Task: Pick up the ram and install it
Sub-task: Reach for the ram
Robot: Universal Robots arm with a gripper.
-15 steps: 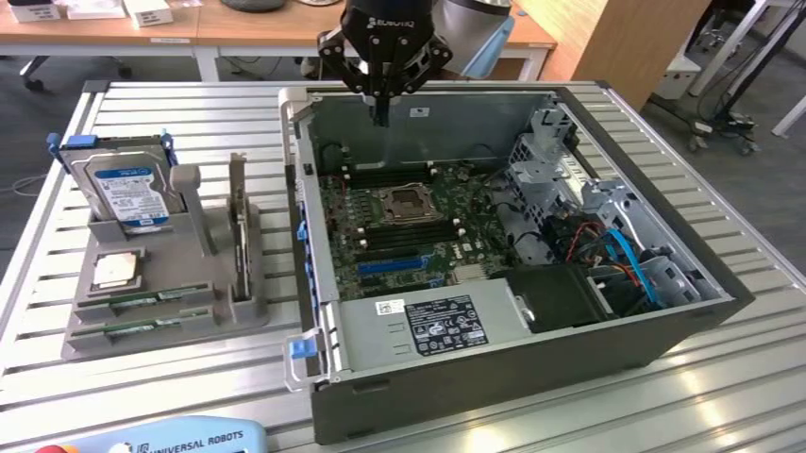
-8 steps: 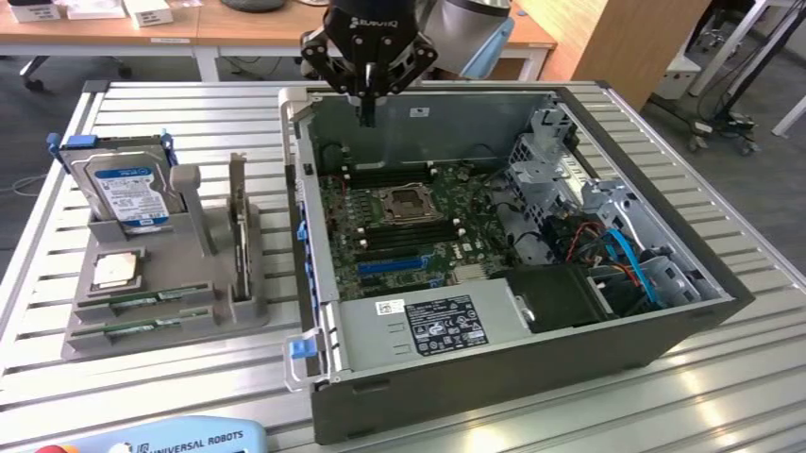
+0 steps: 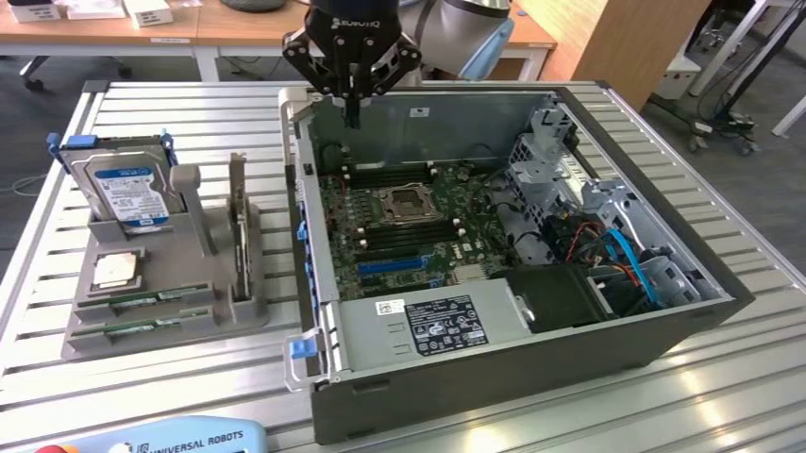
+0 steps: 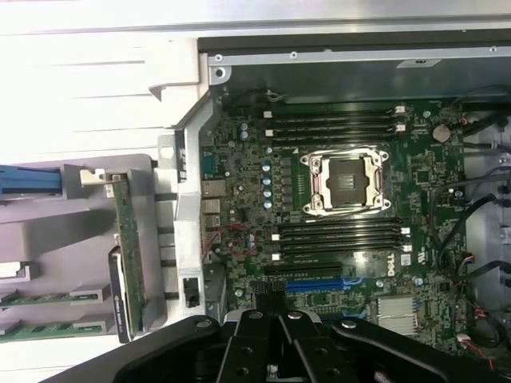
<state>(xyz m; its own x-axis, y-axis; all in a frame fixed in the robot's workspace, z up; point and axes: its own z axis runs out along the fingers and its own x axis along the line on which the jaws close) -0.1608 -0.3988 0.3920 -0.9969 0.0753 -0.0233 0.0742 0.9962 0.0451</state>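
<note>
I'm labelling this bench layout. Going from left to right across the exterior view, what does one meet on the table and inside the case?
Hard drive → upright card → CPU socket → blue cables.

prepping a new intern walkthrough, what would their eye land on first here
The open computer case dominates the scene, its green motherboard exposed with the empty processor socket in the middle. The black end effector hangs shut and empty above the case's far-left corner in the exterior view. On the exterior view's left, a grey holder carries a blue-labelled hard drive and two green ram sticks.
</note>
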